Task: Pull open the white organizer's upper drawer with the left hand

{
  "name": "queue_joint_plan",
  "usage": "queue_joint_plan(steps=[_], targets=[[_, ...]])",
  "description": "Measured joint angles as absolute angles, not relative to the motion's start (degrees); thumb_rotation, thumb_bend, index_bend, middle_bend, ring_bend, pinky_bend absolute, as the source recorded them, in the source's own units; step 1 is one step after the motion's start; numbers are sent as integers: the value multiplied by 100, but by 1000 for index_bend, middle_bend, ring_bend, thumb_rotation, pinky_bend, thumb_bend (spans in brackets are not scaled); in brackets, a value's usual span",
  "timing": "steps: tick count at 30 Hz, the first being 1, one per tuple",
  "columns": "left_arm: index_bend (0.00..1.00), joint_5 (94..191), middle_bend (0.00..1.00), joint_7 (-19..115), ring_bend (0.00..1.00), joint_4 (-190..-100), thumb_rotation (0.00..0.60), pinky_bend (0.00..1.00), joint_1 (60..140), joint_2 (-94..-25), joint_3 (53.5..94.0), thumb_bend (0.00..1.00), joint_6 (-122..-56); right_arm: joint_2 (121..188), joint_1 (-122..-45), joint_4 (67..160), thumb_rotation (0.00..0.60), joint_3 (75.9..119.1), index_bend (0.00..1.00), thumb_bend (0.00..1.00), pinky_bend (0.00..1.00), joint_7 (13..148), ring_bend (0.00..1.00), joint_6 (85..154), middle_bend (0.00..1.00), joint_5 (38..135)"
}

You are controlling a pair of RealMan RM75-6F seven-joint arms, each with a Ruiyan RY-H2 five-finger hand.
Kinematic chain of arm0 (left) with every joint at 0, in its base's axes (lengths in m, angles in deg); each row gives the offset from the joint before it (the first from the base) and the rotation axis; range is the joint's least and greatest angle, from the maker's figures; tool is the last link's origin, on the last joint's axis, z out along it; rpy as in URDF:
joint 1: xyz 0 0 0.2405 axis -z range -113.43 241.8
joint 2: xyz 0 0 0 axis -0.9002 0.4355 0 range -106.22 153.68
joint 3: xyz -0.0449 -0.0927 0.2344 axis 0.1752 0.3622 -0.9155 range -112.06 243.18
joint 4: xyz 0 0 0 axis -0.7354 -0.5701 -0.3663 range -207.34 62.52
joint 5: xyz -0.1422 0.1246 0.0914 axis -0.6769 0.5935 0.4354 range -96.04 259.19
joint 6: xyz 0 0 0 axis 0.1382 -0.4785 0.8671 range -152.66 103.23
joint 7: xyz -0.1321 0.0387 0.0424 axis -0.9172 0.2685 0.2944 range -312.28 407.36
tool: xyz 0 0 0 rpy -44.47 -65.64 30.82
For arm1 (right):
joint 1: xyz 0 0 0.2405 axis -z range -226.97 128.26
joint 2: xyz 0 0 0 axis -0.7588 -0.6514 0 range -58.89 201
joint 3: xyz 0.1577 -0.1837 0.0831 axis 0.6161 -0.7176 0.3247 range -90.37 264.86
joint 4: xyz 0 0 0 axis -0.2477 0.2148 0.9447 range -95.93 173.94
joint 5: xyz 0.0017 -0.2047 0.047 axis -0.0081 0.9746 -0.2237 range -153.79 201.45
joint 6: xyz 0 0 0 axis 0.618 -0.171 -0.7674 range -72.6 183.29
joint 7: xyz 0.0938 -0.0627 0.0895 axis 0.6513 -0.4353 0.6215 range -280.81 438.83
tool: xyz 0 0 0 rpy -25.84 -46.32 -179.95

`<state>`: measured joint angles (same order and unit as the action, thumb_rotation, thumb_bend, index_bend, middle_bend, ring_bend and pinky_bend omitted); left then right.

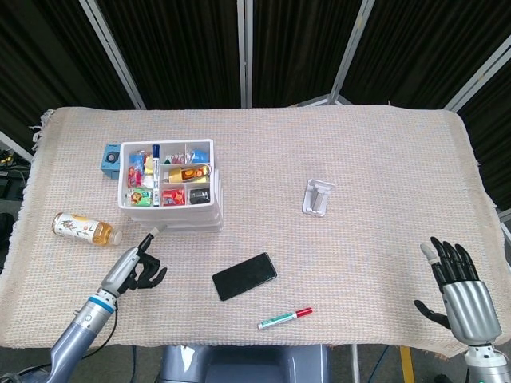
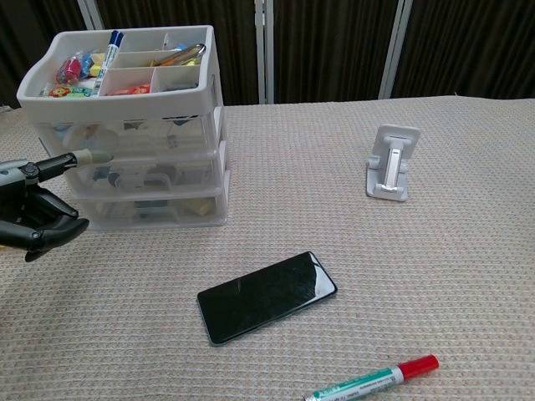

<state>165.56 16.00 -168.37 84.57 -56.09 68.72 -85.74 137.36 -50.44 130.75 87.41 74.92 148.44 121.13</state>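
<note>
- Dark curtain panels with pale metal struts back the table; a beige woven cloth (image 1: 359, 159) covers the whole surface.
- White organizer (image 1: 172, 191) stands just beyond the left hand's outstretched fingertip; three stacked drawers, open tray of small items on top.
- Upper drawer (image 2: 134, 134) sits flush with the two below it, not pulled out.
- Left hand (image 1: 132, 267): one finger (image 2: 79, 156) extended straight toward the organizer front, tip at the seam under the upper drawer in the chest view; contact cannot be confirmed. Remaining fingers curled in toward the palm, holding nothing.
- Bottle (image 1: 86, 229) lies on its side just left of the left hand's fingers, apart from them.
- Blue box (image 1: 110, 159) is behind the organizer's left corner, well past the fingertips.
- Black phone (image 1: 244, 276) lies flat to the right of the left hand's fingers, near.
- Red-capped marker (image 1: 285, 317) lies further right, near the front edge.
- White phone stand (image 1: 318, 197) is upright, well apart from both hands.
- Right hand (image 1: 459, 289): fingers spread, pointing level forward, holding nothing, at the cloth's near right corner.
</note>
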Motion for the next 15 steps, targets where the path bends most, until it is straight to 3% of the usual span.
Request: queue_joint_plan(steps=[15], targets=[[0,16189,875,1796,865,-16767,600,746,8791,-5873,7049,502,-8254,13734,-5039,13099,600,8758,0,0,0,7520,0,14822,0,12067]])
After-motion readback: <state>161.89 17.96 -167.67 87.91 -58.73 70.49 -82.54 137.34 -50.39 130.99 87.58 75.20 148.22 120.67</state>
